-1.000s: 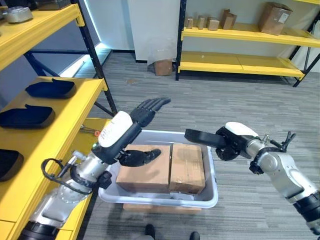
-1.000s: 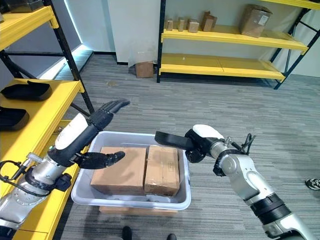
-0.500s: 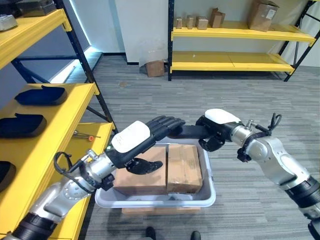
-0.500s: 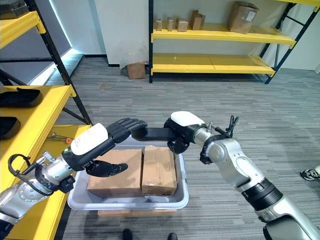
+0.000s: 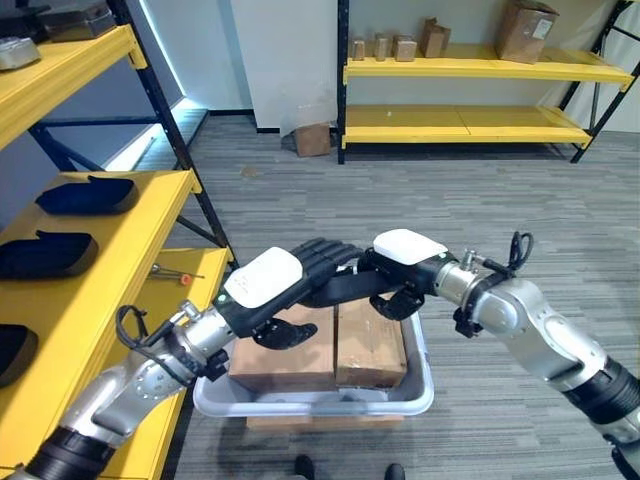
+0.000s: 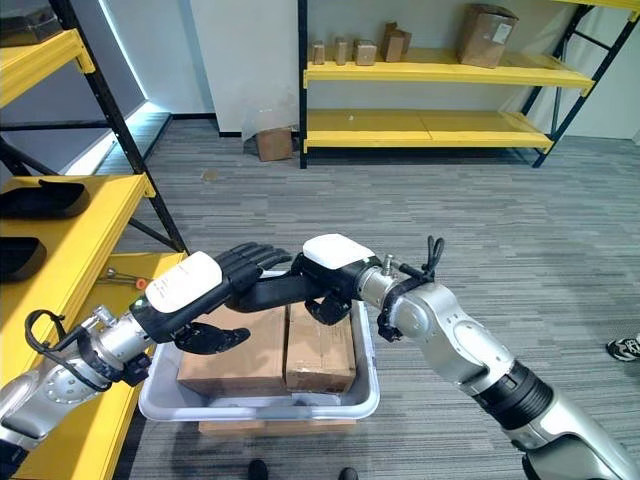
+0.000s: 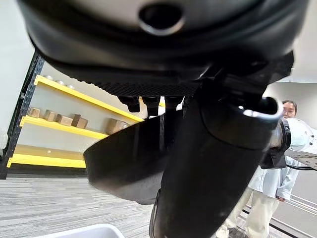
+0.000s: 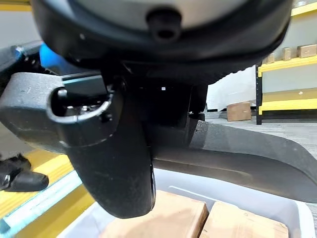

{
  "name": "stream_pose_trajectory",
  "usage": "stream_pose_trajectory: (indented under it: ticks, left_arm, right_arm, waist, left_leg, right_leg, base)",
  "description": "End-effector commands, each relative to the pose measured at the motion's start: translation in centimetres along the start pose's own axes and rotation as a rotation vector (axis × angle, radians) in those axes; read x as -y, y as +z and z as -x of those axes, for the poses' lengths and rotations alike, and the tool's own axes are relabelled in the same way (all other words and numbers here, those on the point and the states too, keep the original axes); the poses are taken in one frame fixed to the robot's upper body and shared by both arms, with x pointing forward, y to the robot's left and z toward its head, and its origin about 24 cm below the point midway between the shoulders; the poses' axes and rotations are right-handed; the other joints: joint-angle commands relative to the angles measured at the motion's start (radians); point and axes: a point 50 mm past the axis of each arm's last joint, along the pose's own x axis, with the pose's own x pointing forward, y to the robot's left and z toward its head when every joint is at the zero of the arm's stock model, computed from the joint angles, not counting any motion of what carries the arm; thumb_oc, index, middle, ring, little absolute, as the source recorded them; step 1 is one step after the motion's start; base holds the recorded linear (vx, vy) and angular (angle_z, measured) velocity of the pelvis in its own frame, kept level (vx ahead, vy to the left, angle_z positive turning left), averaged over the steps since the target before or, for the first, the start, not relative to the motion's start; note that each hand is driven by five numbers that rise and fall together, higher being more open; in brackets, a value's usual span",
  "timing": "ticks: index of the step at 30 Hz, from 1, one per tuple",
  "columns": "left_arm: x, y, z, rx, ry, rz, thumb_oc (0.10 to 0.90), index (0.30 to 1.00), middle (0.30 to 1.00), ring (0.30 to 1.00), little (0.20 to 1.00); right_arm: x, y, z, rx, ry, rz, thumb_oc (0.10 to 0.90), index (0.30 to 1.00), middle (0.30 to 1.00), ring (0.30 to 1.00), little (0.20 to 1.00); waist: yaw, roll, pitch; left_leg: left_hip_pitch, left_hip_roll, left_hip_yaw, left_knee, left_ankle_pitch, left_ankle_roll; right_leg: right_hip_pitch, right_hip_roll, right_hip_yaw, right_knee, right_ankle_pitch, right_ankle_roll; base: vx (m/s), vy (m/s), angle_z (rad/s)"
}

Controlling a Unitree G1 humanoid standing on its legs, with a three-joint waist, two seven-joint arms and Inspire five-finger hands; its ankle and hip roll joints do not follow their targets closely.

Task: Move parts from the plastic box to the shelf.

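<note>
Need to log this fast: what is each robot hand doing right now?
Left robot hand: open, holding nothing, above the plastic box.
Right robot hand: closed, holding a black object.

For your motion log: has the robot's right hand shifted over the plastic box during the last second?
Yes. The right hand has swung toward the robot's left, from the plastic box's right rim to above the cardboard boxes, meeting the left hand.

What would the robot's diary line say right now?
left hand open, right hand closed | meet over plastic box | cardboard boxes inside

Both hands, left hand (image 5: 300,275) and right hand (image 5: 345,283), meet above the plastic box (image 5: 420,380).
</note>
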Motion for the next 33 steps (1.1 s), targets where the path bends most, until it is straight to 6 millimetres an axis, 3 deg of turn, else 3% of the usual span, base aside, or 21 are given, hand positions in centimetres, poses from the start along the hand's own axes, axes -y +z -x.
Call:
stream_pose_trajectory:
  ticks: [1, 8, 18, 27, 33]
  left_arm:
    - [-2.5, -0.3, -0.7, 0.018, 0.192, -0.025, 0.900, 1.000, 1.000, 1.000, 1.000]
    - [-1.5, -1.3, -0.3, -0.083, 0.193, 0.056, 0.900, 1.000, 1.000, 1.000, 1.000]
    - [0.3, -1.2, -0.3, -0.103, 0.180, 0.169, 0.900, 1.000, 1.000, 1.000, 1.000]
    - [0.5, -0.6, -1.3, -0.069, 0.191, 0.157, 0.900, 1.000, 1.000, 1.000, 1.000]
    - [-0.2, -0.3, -1.9, -0.051, 0.224, 0.045, 0.900, 1.000, 1.000, 1.000, 1.000]
  right_arm:
    - [5.9, 3.2, -0.3, 0.144, -0.264, 0.180, 0.400, 0.300, 0.300, 0.300, 0.300]
    - [6.6, 2.8, -0.1, 0.104, -0.388, 0.273, 0.400, 0.300, 0.300, 0.300, 0.300]
    - [7.0, 3.4, 0.8, 0.157, -0.417, 0.235, 0.400, 0.300, 0.300, 0.300, 0.300]
    - [5.9, 3.8, 0.1, 0.215, -0.414, 0.206, 0.400, 0.300, 0.300, 0.300, 0.300]
    - [4.8, 3.8, -0.7, 0.228, -0.388, 0.174, 0.400, 0.300, 0.300, 0.300, 0.300]
  waist:
    - [0.023, -0.022, -0.073]
    - [0.030, -0.023, -0.073]
    - [0.025, -0.026, -0.077]
    - [0.022, -0.024, -0.075]
    - [0.029, -0.022, -0.075]
  left_leg:
    - [0.057, 0.051, 0.004, -0.002, -0.084, -0.026]
    - [0.055, 0.051, -0.003, -0.001, -0.086, -0.025]
    - [0.054, 0.054, -0.006, 0.001, -0.087, -0.025]
    - [0.056, 0.055, -0.007, 0.001, -0.089, -0.024]
    - [0.058, 0.053, -0.012, 0.000, -0.090, -0.023]
  right_leg:
    - [0.012, -0.043, -0.001, 0.037, -0.055, 0.053]
    - [0.009, -0.042, 0.000, 0.040, -0.059, 0.051]
    - [0.007, -0.033, 0.007, 0.049, -0.070, 0.041]
    - [0.006, -0.032, 0.012, 0.051, -0.073, 0.039]
    - [0.012, -0.035, 0.007, 0.048, -0.072, 0.042]
  base:
    - [0.00, 0.000, 0.00]
    - [0.00, 0.000, 0.00]
    - [0.00, 0.000, 0.00]
    - [0.00, 0.000, 0.00]
    - [0.00, 0.000, 0.00]
